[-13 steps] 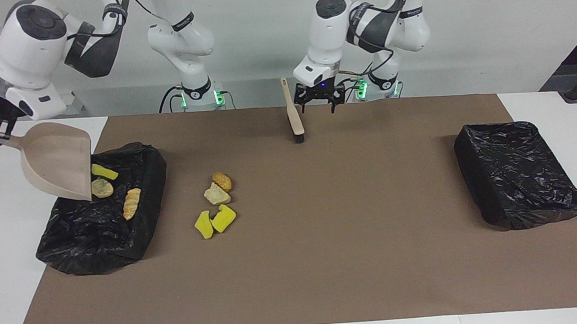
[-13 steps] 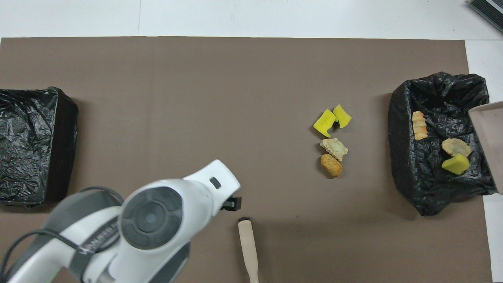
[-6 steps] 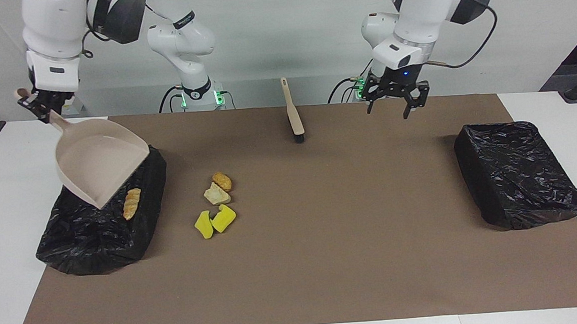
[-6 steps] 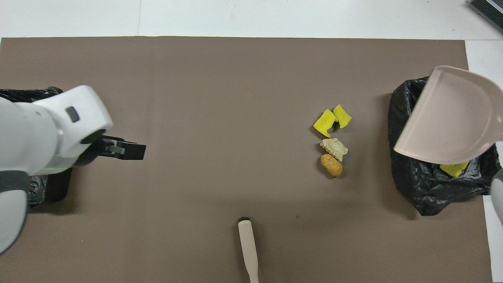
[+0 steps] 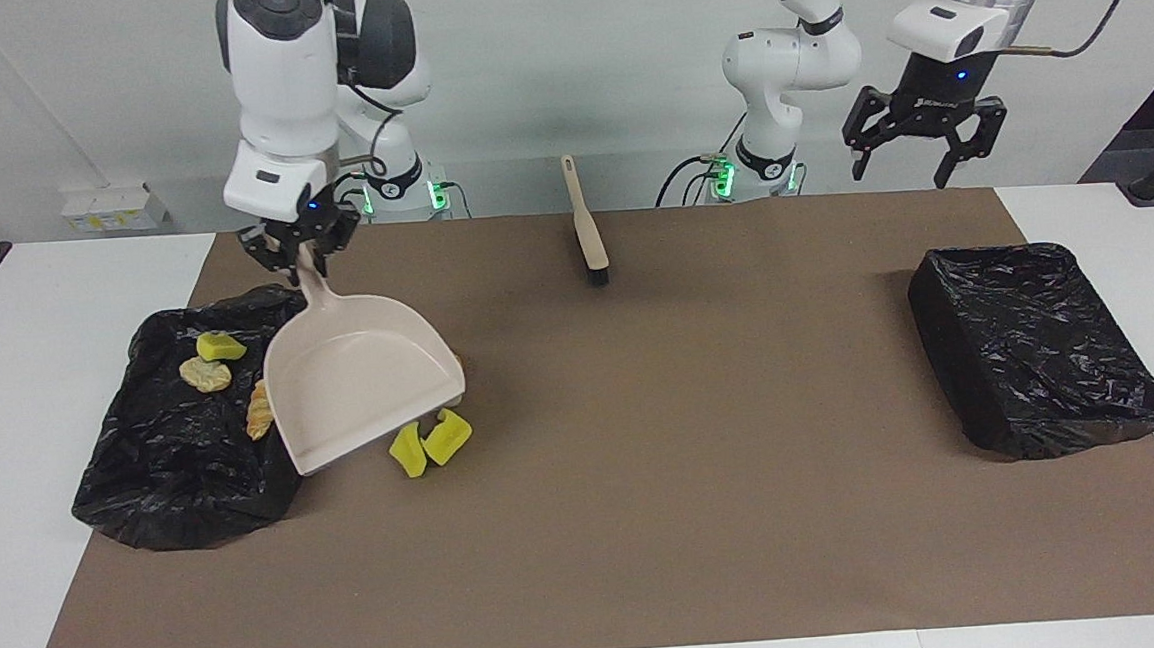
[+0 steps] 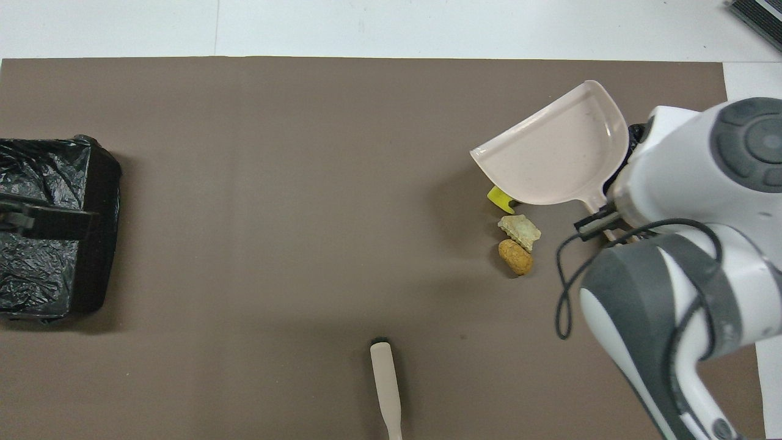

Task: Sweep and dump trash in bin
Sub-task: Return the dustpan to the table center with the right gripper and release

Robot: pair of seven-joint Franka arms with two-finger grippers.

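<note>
At the right arm's end of the table, the bin [image 5: 185, 468], lined with a black bag, holds three chunks [image 5: 205, 374]: one yellow, one pale beige and one orange-brown. Just beside it, the right gripper [image 5: 297, 243] is closed on the end of the dustpan [image 5: 360, 387] handle. The pan hangs tilted and empty over the mat, its handle running up toward the robots and its open lip turned away from them. The four chunks [image 5: 429, 443] not yet binned lie in a loose cluster on the mat beside the bin, toward the left arm's end of it. The yellow pair sits under the pan's lip, and the beige and orange-brown ones lie a little nearer to the robots, off to the side of the handle. To catch them, the pan probably needs to come down with its lip on the mat facing the cluster. The brush [image 5: 586, 225] lies at mid-table close to the robots' edge, with its long axis pointing away from them, bristles outward and handle toward the bases. The left gripper [image 5: 923, 137] hangs high over the second bin [image 5: 1034, 346] with its jaws spread wide and nothing in them. As the free hand, it seems the one to fetch the brush. The brown mat [image 5: 649, 520] is flat and matte on a white table [image 5: 1, 399], with open room between cluster and brush.
</note>
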